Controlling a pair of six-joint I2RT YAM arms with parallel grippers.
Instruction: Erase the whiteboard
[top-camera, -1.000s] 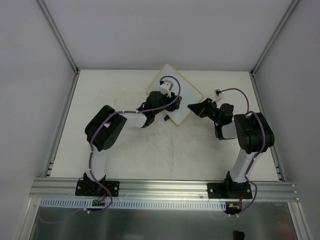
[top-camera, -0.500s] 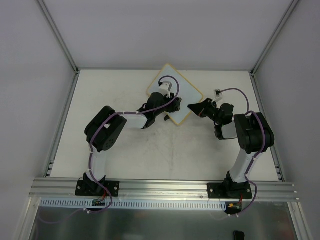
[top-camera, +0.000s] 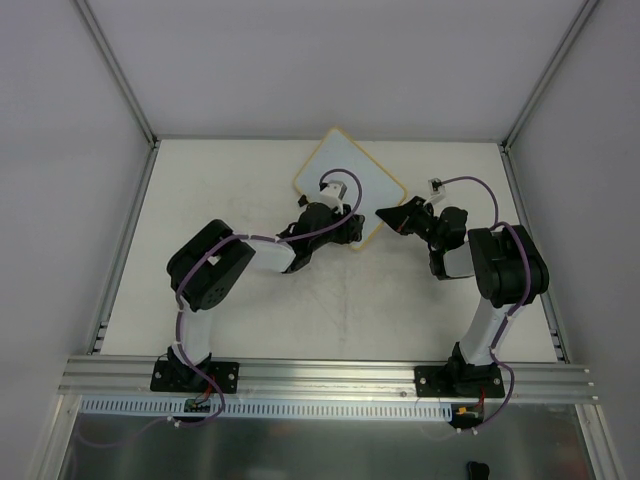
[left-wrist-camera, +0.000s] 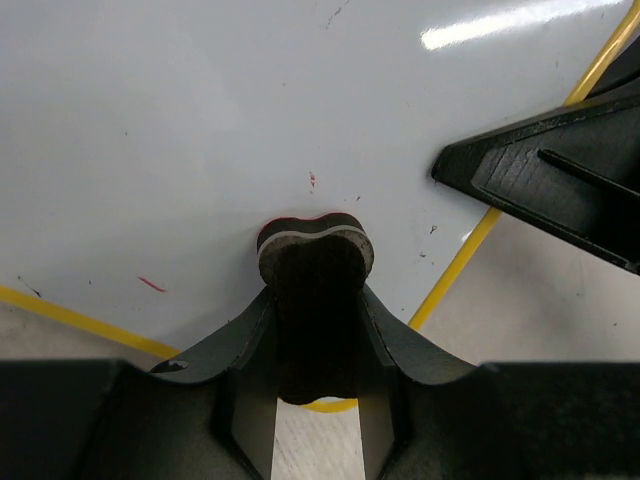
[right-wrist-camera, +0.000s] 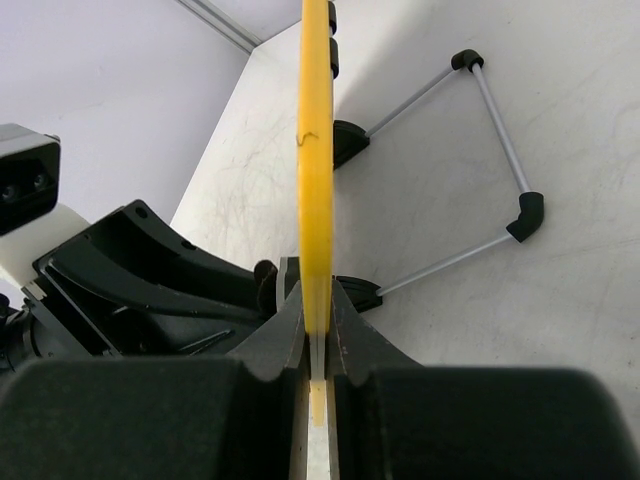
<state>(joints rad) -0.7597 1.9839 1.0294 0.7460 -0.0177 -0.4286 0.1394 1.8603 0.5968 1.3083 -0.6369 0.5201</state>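
Right fingers (right-wrist-camera: 272, 340) clamp white yellow-framed whiteboard (left-wrist-camera: 200, 120) edge-on; left fingers (left-wrist-camera: 240, 335) clench black eraser block (left-wrist-camera: 315, 252). Press hard, you may lever it free.

Scuffed off-white counter (top-camera: 400, 310) w/ whiteboard (top-camera: 347, 160) at far centre, turned cornerwise, wire stand (right-wrist-camera: 498, 133) under it.

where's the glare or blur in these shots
Left wrist: a glare streak on the whiteboard at top right; the eraser is sharp, the left tool dark and blurred at its base. Right wrist: the right tool is out of focus, the whiteboard's yellow edge sharp. Top external: even light, faint shadows.
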